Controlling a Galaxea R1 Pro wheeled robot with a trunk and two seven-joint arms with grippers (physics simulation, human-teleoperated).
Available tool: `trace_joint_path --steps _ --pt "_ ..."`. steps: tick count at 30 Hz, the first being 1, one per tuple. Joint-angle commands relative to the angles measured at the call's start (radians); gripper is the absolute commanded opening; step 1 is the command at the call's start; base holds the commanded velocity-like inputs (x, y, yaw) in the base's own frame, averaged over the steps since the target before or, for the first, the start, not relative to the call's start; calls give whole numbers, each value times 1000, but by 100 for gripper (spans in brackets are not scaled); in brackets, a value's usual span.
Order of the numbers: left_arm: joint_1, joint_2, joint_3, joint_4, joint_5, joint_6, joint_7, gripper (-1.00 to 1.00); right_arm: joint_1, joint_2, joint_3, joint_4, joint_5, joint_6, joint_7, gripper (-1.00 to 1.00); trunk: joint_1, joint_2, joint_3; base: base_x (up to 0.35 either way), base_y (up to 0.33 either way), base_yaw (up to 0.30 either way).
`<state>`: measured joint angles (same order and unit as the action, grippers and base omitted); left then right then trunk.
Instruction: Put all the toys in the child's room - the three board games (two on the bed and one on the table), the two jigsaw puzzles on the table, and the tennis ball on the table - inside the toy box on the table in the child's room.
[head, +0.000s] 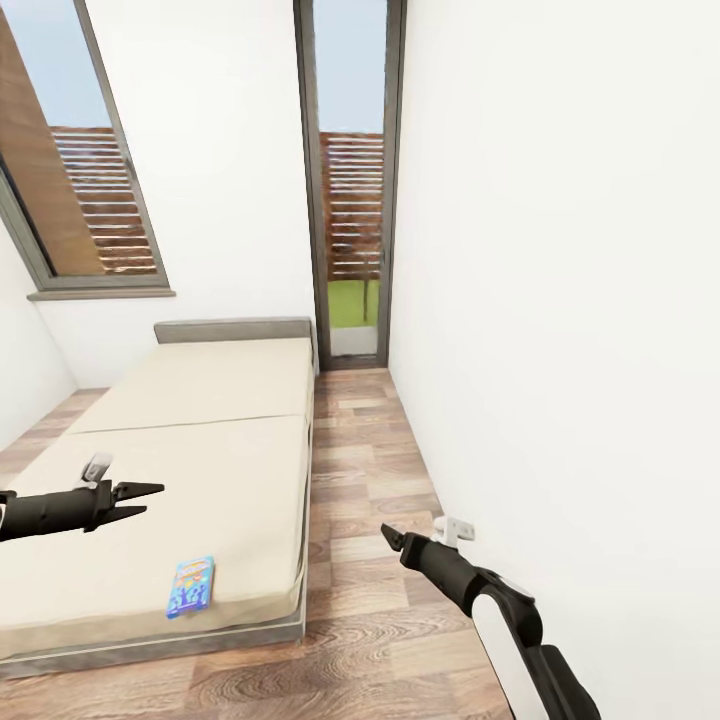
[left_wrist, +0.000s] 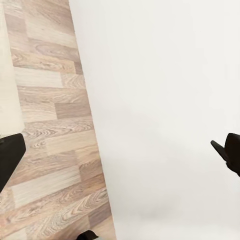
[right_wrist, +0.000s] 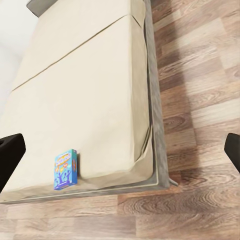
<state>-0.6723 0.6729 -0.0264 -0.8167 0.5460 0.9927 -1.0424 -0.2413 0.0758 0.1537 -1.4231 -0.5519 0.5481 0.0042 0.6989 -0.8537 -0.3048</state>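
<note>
A small blue board game (head: 190, 587) with colourful print lies flat on the beige bed (head: 200, 400), near the mattress's front right corner. My left gripper (head: 148, 500) hovers open over the mattress, to the left of the game and a little beyond it. My right gripper (head: 390, 538) is open above the wood floor, right of the bed. In the right wrist view the same board game (right_wrist: 65, 169) sits close to the bed's (right_wrist: 85, 95) edge, well ahead of the open right gripper (right_wrist: 120, 155). The left gripper (left_wrist: 120, 155) faces floor and wall. The table, toy box, jigsaw puzzles and tennis ball are out of view.
A white wall (head: 560, 300) runs close along my right side, leaving a narrow strip of wood floor (head: 365, 450) between it and the bed. A tall narrow window (head: 350, 200) closes the far end; another window (head: 80, 180) is at the left.
</note>
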Motion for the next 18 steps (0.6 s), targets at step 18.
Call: trace_joint_path --steps 18 --pt "-1 -25 1 51 3 -3 14 100 -1 26 2 27 2 1 0 100 69 -127 -58 0 0 0"
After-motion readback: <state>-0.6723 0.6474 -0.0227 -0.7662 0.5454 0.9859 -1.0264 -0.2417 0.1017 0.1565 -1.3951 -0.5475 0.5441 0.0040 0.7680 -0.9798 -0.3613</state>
